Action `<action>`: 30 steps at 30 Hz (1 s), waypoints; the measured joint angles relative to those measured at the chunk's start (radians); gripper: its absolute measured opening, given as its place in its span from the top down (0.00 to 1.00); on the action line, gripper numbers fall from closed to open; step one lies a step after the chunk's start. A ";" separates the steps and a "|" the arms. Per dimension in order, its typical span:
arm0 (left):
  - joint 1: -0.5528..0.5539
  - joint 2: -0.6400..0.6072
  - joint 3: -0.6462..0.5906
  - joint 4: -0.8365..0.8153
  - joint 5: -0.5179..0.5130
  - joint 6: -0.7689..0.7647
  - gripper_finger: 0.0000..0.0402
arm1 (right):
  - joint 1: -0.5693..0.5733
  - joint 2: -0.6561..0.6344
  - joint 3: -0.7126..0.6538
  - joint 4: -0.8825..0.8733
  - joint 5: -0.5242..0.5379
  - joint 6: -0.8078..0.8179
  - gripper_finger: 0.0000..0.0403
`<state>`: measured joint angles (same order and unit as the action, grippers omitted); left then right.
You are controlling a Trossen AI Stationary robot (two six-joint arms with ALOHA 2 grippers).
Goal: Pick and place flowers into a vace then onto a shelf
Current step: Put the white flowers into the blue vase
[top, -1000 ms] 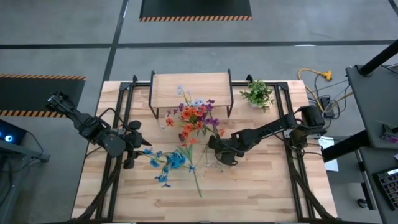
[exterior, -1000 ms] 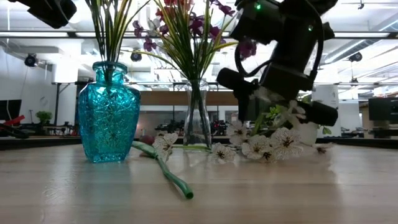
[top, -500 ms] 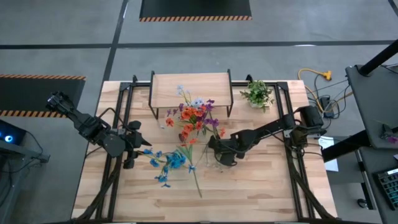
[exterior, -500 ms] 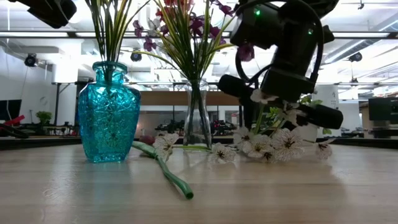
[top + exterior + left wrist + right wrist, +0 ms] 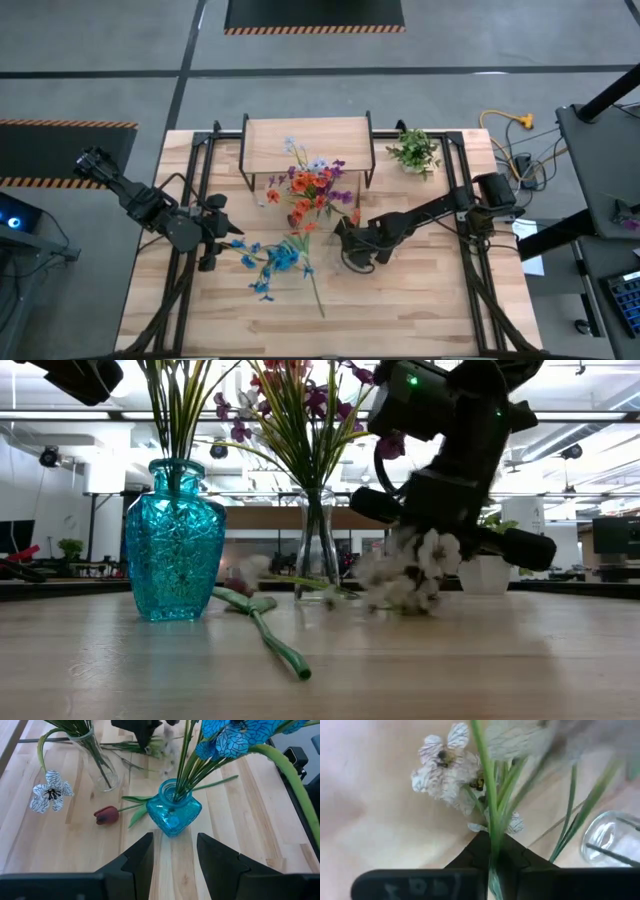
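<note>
White flowers [image 5: 447, 767] lie low at the table's middle right, and my right gripper [image 5: 492, 840] is shut on their green stems, seen from above at my right gripper [image 5: 352, 258]. A clear vase [image 5: 318, 545] holds orange and purple flowers [image 5: 315, 190]. A blue vase [image 5: 174, 812] with blue flowers [image 5: 275, 260] stands just ahead of my left gripper [image 5: 172, 855], which is open and touches nothing. A loose green stem [image 5: 275, 640] and a red tulip [image 5: 106, 815] lie on the table. The shelf [image 5: 308, 145] stands at the far edge. My right gripper pinches the thin green stems [image 5: 492, 825] of the white flowers between its two fingers, some way below the blooms. The fingers come from above, slanting steeply down. The blooms [image 5: 410, 575] sit beyond the fingertips, low at the tabletop; whether they are clear of it I cannot tell.
A leafy potted plant [image 5: 414, 150] stands at the far right, beside the shelf. A white tulip-like bloom [image 5: 50, 795] hangs beside the clear vase. Bare wood lies along the table's near edge [image 5: 400, 320].
My right gripper has rolled about its own axis and shut on the white flowers' stems. The white blooms have been drawn together and shifted a little toward the clear vase, blurred in motion. My left gripper and both vases have kept still.
</note>
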<state>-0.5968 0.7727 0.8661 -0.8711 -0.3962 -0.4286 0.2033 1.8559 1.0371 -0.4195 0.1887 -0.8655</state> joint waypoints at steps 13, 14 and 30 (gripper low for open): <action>0.000 -0.001 0.000 0.016 0.000 0.000 0.67 | 0.078 -0.166 0.097 -0.057 -0.051 0.338 0.98; 0.000 -0.001 0.000 0.015 0.001 0.000 0.67 | 0.080 -0.189 0.099 -0.062 -0.062 0.359 0.98; 0.000 -0.001 0.001 0.015 0.000 0.004 0.67 | 0.083 -0.547 0.082 -0.006 -0.202 0.757 0.98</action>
<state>-0.5968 0.7715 0.8669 -0.8558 -0.3958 -0.4244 0.2863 1.3085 1.1191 -0.4256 -0.0135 -0.1084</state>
